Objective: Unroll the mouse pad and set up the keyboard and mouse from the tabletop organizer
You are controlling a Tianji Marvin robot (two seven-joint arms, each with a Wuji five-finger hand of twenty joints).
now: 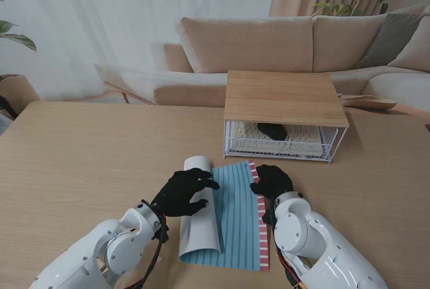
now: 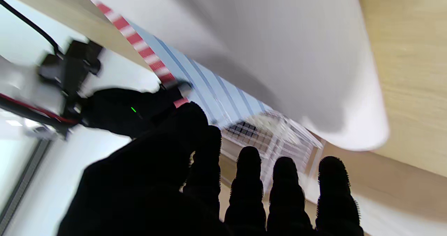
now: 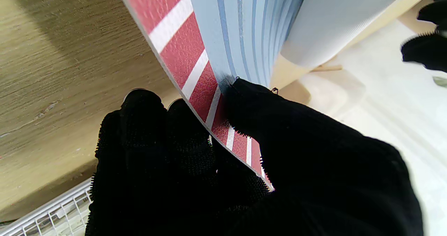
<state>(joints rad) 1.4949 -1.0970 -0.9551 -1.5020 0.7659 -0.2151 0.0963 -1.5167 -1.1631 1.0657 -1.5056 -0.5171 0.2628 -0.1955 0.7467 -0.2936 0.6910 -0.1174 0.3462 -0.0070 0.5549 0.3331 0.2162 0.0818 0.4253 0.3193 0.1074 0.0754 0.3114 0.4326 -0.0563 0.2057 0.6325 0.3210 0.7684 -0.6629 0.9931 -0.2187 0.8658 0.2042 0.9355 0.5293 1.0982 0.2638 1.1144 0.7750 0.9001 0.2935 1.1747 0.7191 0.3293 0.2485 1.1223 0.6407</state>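
Your mouse pad (image 1: 235,215) lies at the table's (image 1: 80,168) near centre, half unrolled: blue striped face showing, a red-and-white band along its 3 o'clock edge, and a pale grey roll standing at its 9 o'clock side. Your right hand (image 1: 271,183) pinches that red-banded edge, thumb on the face and fingers (image 3: 146,124) tucked under it. Your left hand (image 1: 183,192) is moving at the roll's inner side with its fingers (image 2: 330,180) spread, gripping nothing.

At 12 o'clock from the pad, close by, stands the wire organizer (image 1: 282,124) with a wooden top. Inside it a pale keyboard (image 1: 252,136) lies flat with a dark mouse (image 1: 272,130) on it.

Likely risks: if your right pinch loosens, the free edge may curl back toward the roll. If your left hand pushes the roll without pressing down, the whole pad may slide toward 9 o'clock instead of opening. A pad left with a raised curl would leave the keyboard rocking.

No brand, label or legible writing shows anywhere in these views.
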